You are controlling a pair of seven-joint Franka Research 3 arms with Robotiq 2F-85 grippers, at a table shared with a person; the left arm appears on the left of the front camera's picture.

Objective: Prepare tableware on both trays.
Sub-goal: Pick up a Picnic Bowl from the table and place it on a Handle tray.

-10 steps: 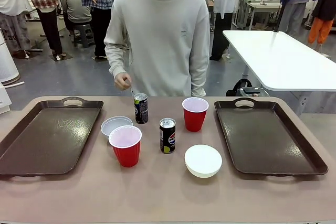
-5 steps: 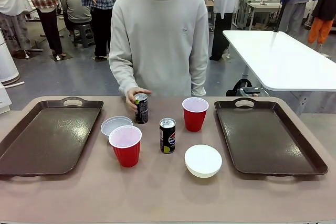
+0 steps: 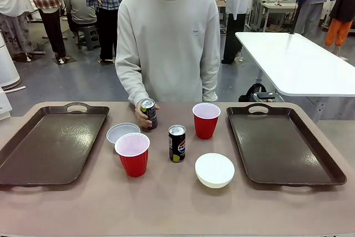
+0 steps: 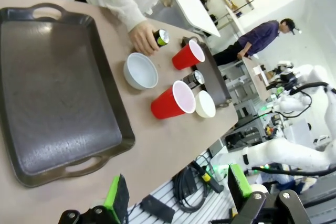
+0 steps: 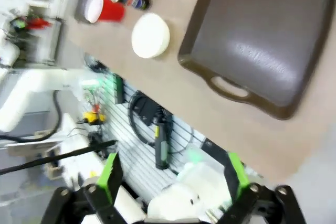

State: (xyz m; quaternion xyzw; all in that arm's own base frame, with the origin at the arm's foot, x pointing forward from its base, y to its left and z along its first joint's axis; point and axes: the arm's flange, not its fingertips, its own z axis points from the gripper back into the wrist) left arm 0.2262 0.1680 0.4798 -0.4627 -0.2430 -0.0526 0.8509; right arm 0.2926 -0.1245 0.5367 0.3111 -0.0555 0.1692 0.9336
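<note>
Well ahead of both wide-apart jaws: cups (image 3: 132,154), bowls (image 3: 214,169), cans (image 3: 177,143) between trays (image 3: 50,148).

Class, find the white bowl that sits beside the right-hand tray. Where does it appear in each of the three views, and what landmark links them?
Front view: the white bowl sits low, right of centre.
Left wrist view: the bowl is just right of centre.
Right wrist view: the bowl is in the upper half, left of centre.
Shared landmark: the right tray, which lies alongside the bowl in every view.
</note>
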